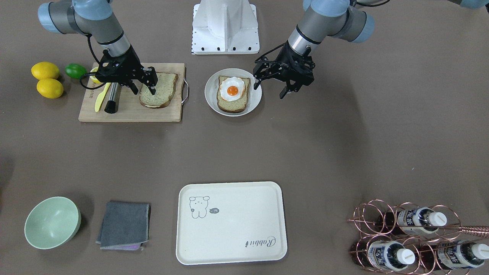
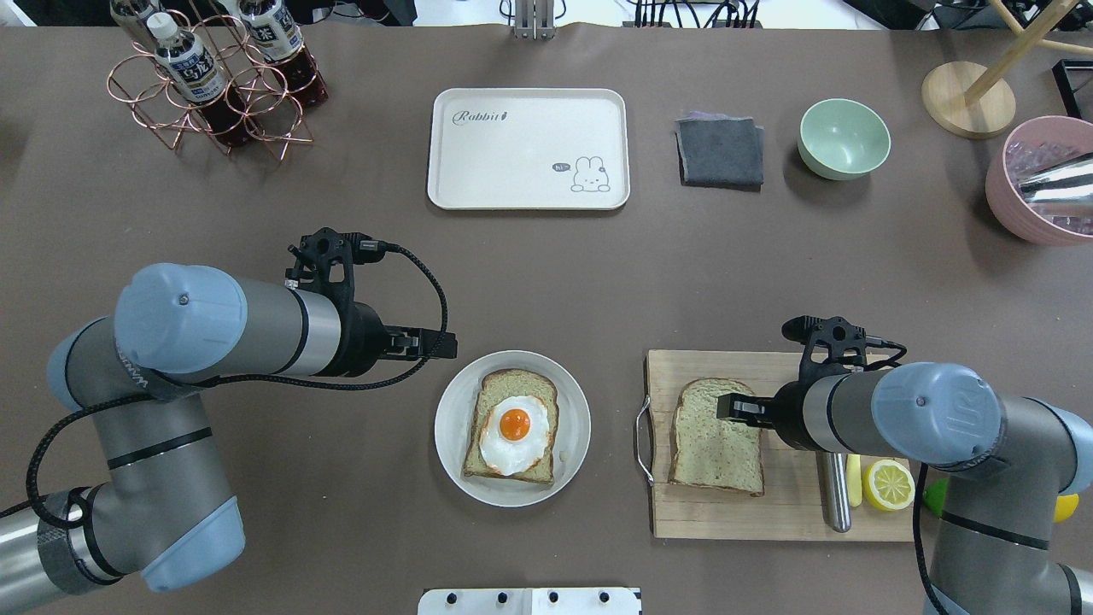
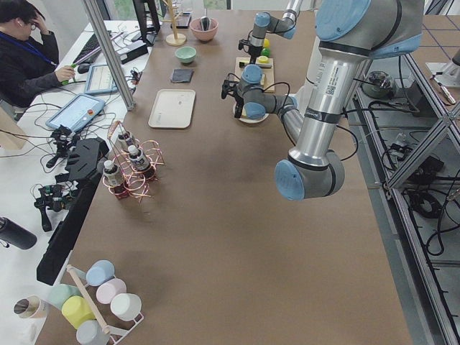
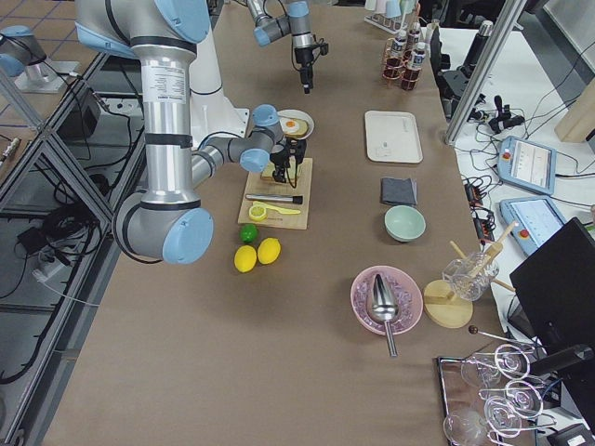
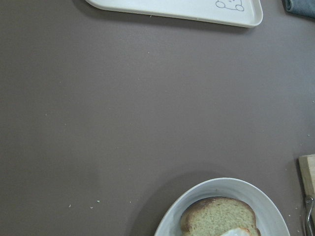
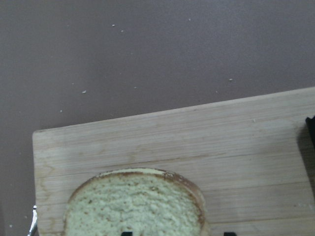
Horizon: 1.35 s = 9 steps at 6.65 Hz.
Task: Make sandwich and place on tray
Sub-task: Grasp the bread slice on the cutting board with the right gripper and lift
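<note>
One bread slice [image 1: 233, 102] with the fried egg [image 1: 232, 90] on it lies on a round pale plate [image 1: 211, 93]. In the overhead view, the slice [image 2: 523, 386], egg [image 2: 512, 431] and plate [image 2: 451, 444] sit at table centre. A second bread slice [image 1: 160, 93] lies on the wooden cutting board [image 1: 130, 112]. My right gripper [image 1: 143, 87] is open just over that slice [image 2: 716, 448], its fingertips low over the slice's top. My left gripper [image 1: 270, 87] is open and empty beside the plate. The cream tray [image 1: 231, 225] lies empty at the far side.
On the board lie a yellow knife [image 1: 101, 97], a metal-and-black handle [image 1: 111, 99] and a lemon half [image 2: 888, 484]. Two lemons [image 1: 47, 78] and a lime [image 1: 75, 70] lie beside the board. A green bowl [image 1: 51, 222], a grey cloth [image 1: 124, 225] and a copper bottle rack [image 1: 412, 236] flank the tray.
</note>
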### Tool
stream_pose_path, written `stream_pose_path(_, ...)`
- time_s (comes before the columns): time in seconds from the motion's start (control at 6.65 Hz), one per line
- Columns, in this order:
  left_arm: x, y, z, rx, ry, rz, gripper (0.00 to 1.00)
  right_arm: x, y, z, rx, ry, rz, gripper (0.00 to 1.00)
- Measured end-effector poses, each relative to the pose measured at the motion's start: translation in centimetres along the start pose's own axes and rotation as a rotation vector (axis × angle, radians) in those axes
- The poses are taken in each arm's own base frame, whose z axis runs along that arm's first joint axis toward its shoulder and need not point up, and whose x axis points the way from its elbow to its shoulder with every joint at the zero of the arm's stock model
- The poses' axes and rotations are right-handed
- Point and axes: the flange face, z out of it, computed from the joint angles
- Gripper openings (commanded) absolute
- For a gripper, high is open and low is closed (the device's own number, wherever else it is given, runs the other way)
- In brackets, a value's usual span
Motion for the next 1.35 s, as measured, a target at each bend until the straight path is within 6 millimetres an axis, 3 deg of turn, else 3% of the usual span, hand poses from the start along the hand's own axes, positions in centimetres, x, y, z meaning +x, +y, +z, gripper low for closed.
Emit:
stream_pose_path(0.15, 0.0, 0.0, 0.0, 0.0, 0.001, 0.0, 0.97, 0.1, 0.0, 0.0, 0.0, -0.004, -0.001, 0.0)
stream_pose_path(0.9, 0.4, 0.0, -0.5, 0.002, 0.013, 0.003, 0.97, -0.1, -0.8, -0.6, 0.009, -0.016, 0.007, 0.0)
stream_pose_path(1.35, 1.0, 0.0, -1.6, 0.005, 0.035, 0.008, 0.97, -2.3, -5.7, -5.7, -0.034, -0.124, 0.028, 0.0)
